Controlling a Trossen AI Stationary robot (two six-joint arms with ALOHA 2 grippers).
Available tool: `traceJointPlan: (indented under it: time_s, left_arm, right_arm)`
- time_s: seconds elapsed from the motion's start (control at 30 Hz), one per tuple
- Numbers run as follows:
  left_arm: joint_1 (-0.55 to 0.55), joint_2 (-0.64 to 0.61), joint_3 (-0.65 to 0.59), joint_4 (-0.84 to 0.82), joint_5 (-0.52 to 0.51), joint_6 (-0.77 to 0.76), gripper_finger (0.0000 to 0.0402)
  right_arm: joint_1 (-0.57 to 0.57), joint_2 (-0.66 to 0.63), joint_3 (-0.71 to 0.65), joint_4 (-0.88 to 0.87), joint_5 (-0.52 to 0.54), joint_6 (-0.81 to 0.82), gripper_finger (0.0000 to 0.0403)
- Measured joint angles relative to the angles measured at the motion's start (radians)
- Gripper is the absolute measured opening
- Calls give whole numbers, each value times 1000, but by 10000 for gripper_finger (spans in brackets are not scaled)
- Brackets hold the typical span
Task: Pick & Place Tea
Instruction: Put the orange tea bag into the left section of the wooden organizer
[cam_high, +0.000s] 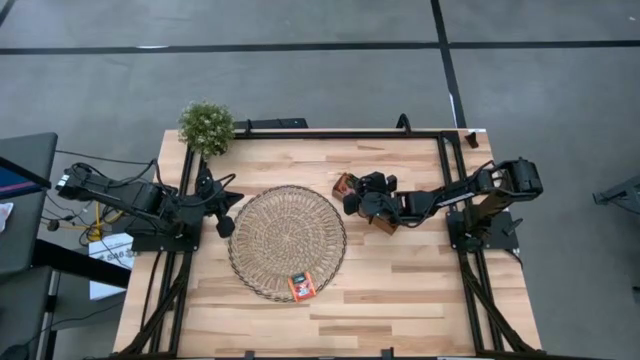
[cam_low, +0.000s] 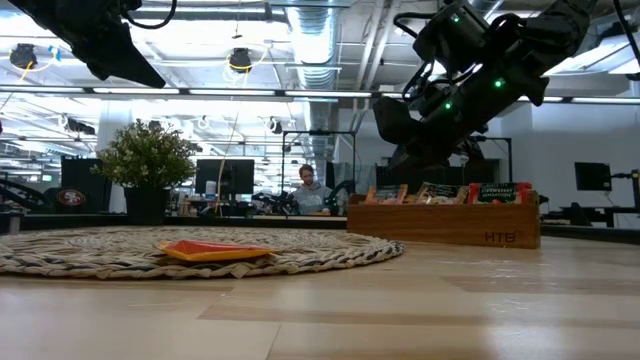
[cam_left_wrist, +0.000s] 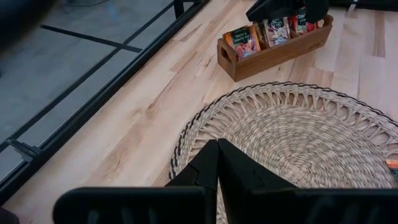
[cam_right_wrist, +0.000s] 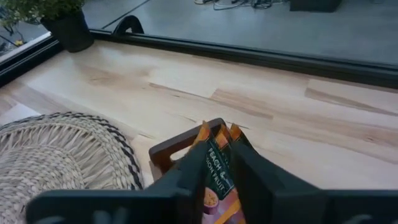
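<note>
Narrowly parted, the right gripper's (cam_right_wrist: 214, 180) fingers straddle an orange tea sachet (cam_right_wrist: 214, 163) in the tray (cam_right_wrist: 166, 151).

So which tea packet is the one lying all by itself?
Find the big round wicker mat in the middle of the wooden table. On its near edge lies one flat red-orange tea sachet. The other sachets stand upright in the wooden tray; this one lies alone.

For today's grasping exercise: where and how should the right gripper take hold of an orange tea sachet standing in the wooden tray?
Grip the sachet's top edge, coming down from above. The sachets stand upright on edge, packed close in the wooden tray, so probably only their tops are free. The right gripper already has its fingers on either flat face of one, which suits so thin a packet.
</note>
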Motion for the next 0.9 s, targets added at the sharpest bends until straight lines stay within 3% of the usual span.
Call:
traceJointPlan:
  time_s: [0.2,0.37,0.67,0.9]
  left_arm:
    - [0,0,0,0,0,1,0]
    - [0,0,0,0,1,1,0]
    - [0,4,0,37,84,49,0]
    - [0,50,0,106,141,56,0]
  right_arm:
    - [0,-4,0,-1,1,0,130]
    - [7,-72,4,-1,-6,-5,152]
    - [109,-337,31,-20,-172,-128,135]
    - [230,-496,31,-139,-83,-178,114]
